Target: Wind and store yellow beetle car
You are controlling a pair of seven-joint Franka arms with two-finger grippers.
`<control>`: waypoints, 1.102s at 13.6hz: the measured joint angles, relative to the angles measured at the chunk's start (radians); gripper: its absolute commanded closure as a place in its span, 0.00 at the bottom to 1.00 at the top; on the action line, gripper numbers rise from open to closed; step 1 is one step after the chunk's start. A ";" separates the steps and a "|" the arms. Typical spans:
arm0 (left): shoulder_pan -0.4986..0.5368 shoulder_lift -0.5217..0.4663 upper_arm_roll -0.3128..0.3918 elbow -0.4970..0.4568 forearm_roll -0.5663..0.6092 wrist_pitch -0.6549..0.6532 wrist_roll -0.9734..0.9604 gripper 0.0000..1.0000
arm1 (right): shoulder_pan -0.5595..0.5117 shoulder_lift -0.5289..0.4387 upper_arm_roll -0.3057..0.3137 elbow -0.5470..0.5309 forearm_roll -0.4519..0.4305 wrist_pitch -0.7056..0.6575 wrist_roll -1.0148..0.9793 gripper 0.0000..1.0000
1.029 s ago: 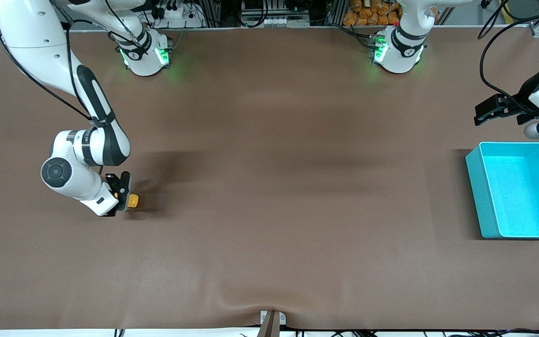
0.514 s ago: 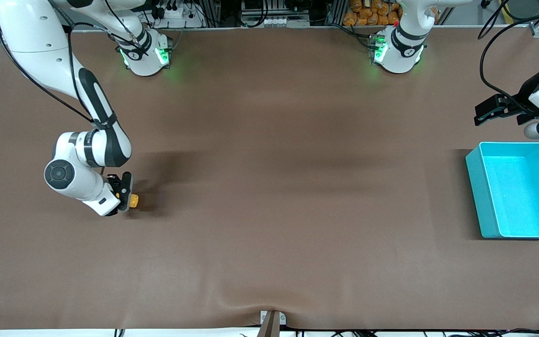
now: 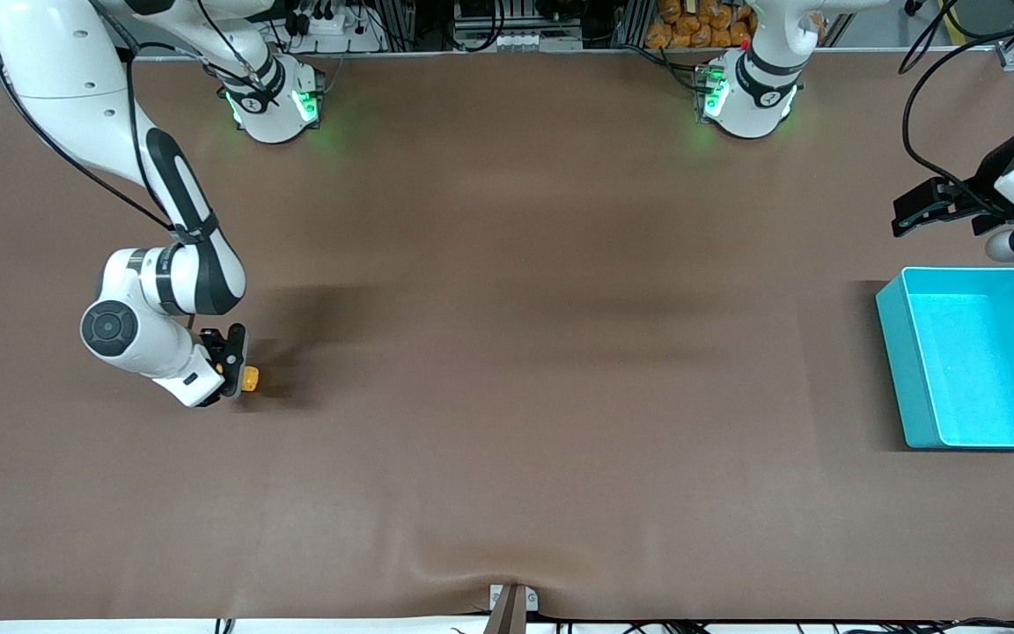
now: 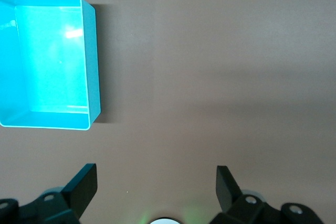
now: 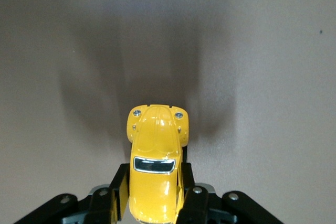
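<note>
One teal bin [image 3: 972, 357] — yellow beetle car [image 3: 249, 379] in right hand [image 3: 234, 374] instead.

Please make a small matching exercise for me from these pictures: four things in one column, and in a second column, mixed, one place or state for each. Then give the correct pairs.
Things:
1. yellow beetle car
2. teal bin
3. left gripper
4. right gripper

Places or states:
A. open, holding nothing, beside the bin
B. shut on the sides of the toy, low at the table
C. clamped between two black fingers, toward the right arm's end
D. nothing in it, toward the left arm's end of the table

Pairs: 1-C, 2-D, 3-A, 4-B
</note>
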 measured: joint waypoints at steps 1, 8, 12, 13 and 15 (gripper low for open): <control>0.000 0.000 0.000 0.000 0.000 0.000 0.000 0.00 | -0.008 0.000 -0.001 0.000 0.000 -0.001 -0.007 0.73; -0.002 0.000 -0.001 0.000 0.000 0.000 -0.018 0.00 | -0.088 0.000 -0.003 0.000 0.000 -0.002 -0.098 0.73; -0.004 0.002 -0.001 0.000 0.000 0.000 -0.020 0.00 | -0.104 0.000 -0.003 0.000 0.000 -0.001 -0.104 0.73; -0.004 0.004 -0.001 0.000 0.000 0.000 -0.020 0.00 | -0.108 0.000 -0.003 0.000 0.000 -0.001 -0.106 0.73; -0.004 0.005 -0.001 0.000 0.000 0.000 -0.020 0.00 | -0.120 0.000 -0.004 0.000 0.000 0.000 -0.117 0.73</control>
